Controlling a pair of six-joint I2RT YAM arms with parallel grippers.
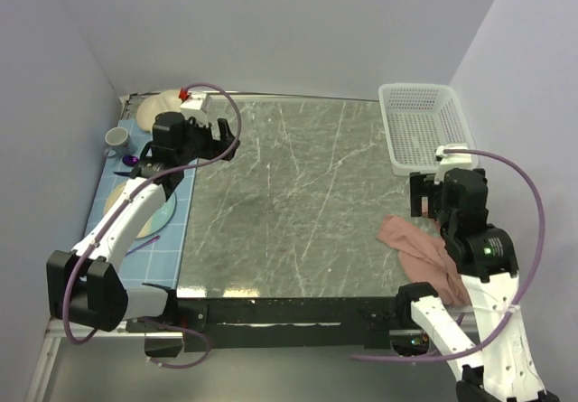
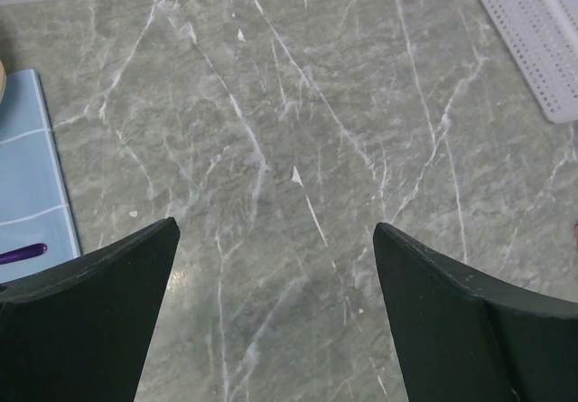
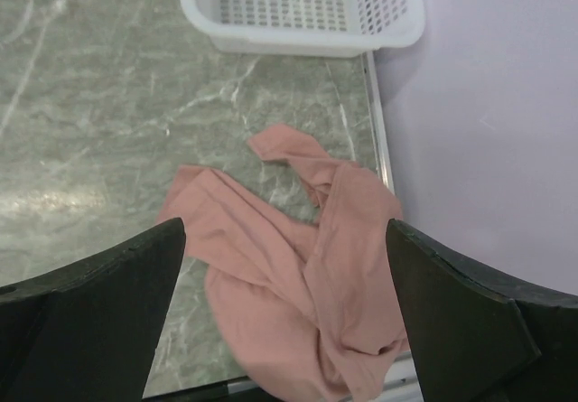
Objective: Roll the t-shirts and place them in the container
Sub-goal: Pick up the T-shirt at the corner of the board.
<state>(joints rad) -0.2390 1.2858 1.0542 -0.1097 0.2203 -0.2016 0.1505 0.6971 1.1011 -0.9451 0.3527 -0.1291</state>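
The crumpled pink t-shirt (image 3: 298, 275), lying at the near right edge of the table (image 1: 289, 194), is shown most fully in the right wrist view, framed by the released right end effector (image 3: 284, 226), whereas mostly veined grey-green marble is seen beneath the released left end effector (image 2: 275, 230), and the table is enclosed by lilac walls (image 1: 271, 23).

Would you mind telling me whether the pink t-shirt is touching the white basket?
Apart. The right wrist view shows a strip of bare marble table between the t-shirt and the basket, clear of its near wall.
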